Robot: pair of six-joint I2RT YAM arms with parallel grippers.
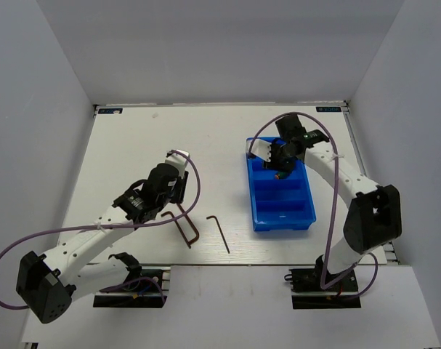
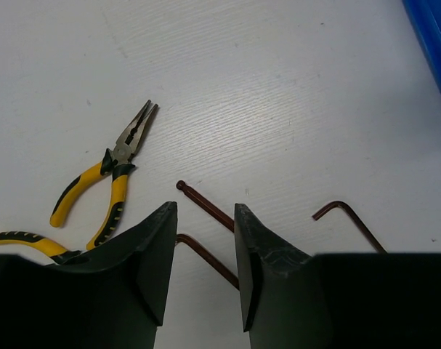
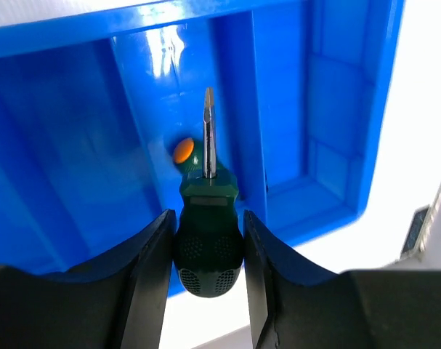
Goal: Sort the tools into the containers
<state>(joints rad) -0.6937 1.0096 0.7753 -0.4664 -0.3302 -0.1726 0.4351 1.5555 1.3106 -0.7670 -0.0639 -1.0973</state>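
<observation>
1. Tools, first kind: a stubby screwdriver with a dark green dimpled handle and a short flat steel blade. The right fingers are clamped on either side of its handle. The blade points away from the wrist, over the bright blue rectangular plastic tray, at the tray's far end in the top view.
2. A second screwdriver shows beyond the blade as a rounded green end with an orange cap. It lies inside the tray against a rib, clear of the right fingers. Ribs split the tray into sections.
3. Second kind: pliers with a grey steel nose and yellow-and-black handles, lying flat on the white desk. They sit left of the left fingers in the wrist view, near but apart from them.
4. A further yellow-and-black handle lies by the left finger's base. It is largely hidden, so what tool it belongs to cannot be told.
5. Third kind: thin, dark reddish L-shaped hex keys on the desk. The ball-ended hex key runs into the gap between the left fingers, and the hooked hex key lies just beneath it in the same gap. The outer hex key lies to the right of both fingers.
6. The left fingers stand apart and grip nothing.
7. Count: two screwdrivers, one whole pair of pliers, one extra handle, three hex keys, one tray.
</observation>
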